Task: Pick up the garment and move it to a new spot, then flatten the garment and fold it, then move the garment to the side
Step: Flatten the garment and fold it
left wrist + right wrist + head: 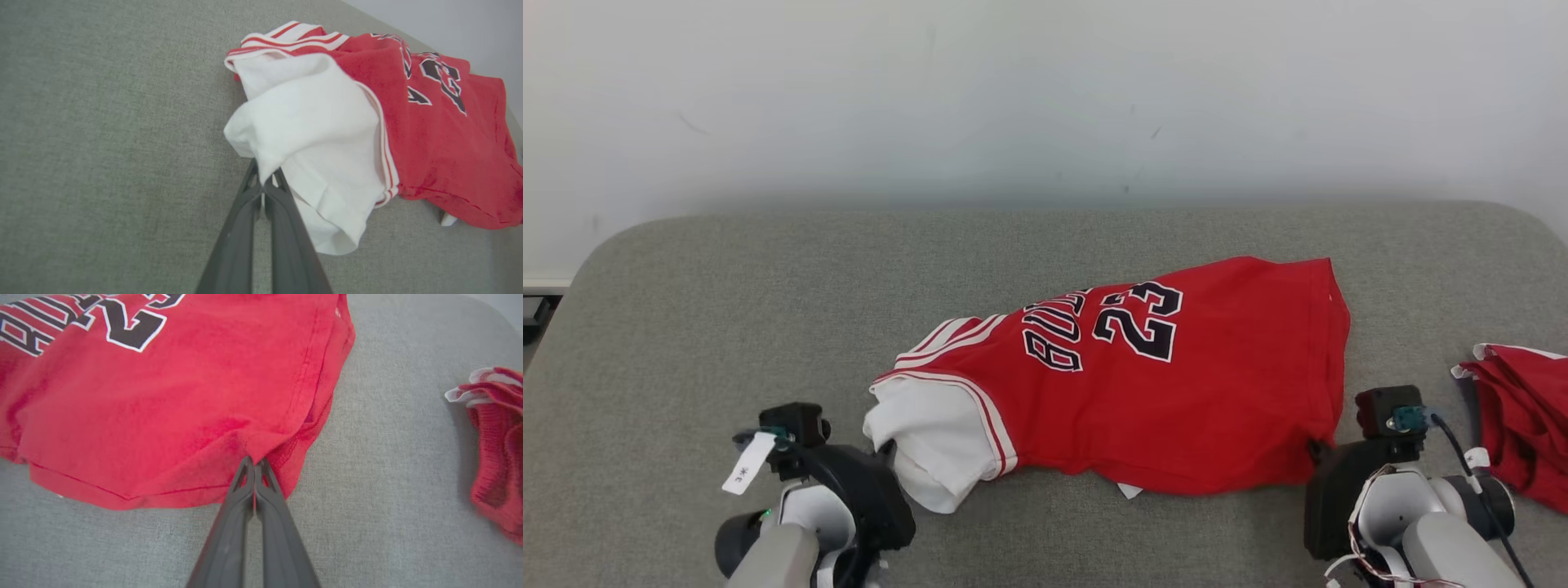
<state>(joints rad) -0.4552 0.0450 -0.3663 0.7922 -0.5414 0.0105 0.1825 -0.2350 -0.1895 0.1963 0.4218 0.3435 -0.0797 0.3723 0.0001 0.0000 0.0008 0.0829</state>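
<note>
The garment [1176, 392] is a red basketball jersey with a dark, white-outlined number 23, dark lettering beside it, red-and-white striped trim and a white sleeve. It lies mostly spread, front up, on the grey padded surface [727, 286], right of centre in the head view. Its neck end points to 9 o'clock and its hem to 3 o'clock. The sleeve bunches up at 8 o'clock, the hem corner puckers at 4 o'clock, and a small white scrap peeks out at the 6 o'clock edge.
</note>
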